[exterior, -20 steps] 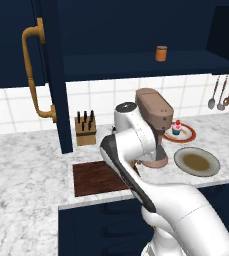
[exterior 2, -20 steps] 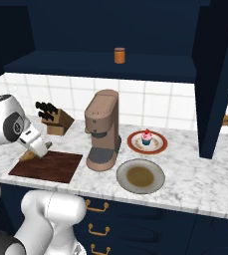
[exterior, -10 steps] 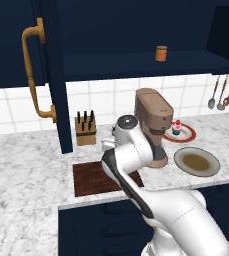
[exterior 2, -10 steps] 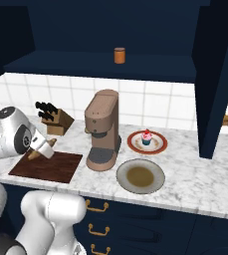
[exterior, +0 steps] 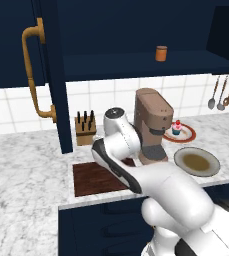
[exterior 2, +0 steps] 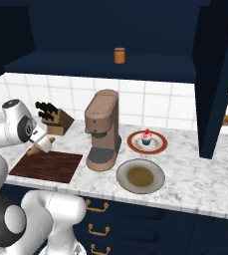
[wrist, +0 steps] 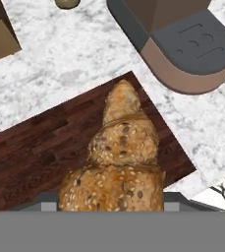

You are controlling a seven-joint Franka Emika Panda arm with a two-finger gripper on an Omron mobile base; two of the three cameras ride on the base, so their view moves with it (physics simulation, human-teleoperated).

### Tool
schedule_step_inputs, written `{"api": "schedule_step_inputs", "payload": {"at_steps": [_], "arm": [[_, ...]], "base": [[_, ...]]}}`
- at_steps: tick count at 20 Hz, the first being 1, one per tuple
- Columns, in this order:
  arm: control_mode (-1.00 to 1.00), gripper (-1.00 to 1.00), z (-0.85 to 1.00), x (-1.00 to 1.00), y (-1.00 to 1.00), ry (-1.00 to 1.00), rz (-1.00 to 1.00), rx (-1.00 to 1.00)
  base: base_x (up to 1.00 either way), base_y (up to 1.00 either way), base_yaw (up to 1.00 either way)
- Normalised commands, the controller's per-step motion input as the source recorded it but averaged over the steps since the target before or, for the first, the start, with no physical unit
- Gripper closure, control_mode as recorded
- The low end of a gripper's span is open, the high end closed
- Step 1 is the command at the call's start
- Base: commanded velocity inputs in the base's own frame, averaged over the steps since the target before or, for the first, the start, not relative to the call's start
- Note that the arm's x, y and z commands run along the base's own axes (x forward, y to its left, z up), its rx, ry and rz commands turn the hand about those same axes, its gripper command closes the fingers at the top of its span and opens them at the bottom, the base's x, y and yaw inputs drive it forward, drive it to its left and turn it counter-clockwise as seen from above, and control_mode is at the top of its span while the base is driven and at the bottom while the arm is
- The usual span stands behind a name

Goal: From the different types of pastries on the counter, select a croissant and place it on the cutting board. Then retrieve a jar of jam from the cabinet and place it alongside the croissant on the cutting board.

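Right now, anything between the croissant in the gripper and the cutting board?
Nothing visible. The gripper holds the croissant above the cutting board, and the board's surface shows bare beneath it. The coffee machine stands off the board's edge, beside the path, not in it.

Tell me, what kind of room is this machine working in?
A kitchen, computer-rendered by the look of it: a marbled counter under navy wall cabinets, with a coffee machine, a knife block and utensils hung on a tiled wall.
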Motion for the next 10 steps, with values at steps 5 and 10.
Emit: {"api": "schedule_step_inputs", "payload": {"at_steps": [5, 10], "arm": [[-1.0, 1.0, -0.5, 0.01, 0.04, 0.0, 0.0, -0.02], [-1.0, 1.0, -0.35, 0.0, 0.0, -0.05, 0.0, 0.0]], "base": [[0.0, 0.0, 0.0], [0.0, 0.0, 0.0]]}}
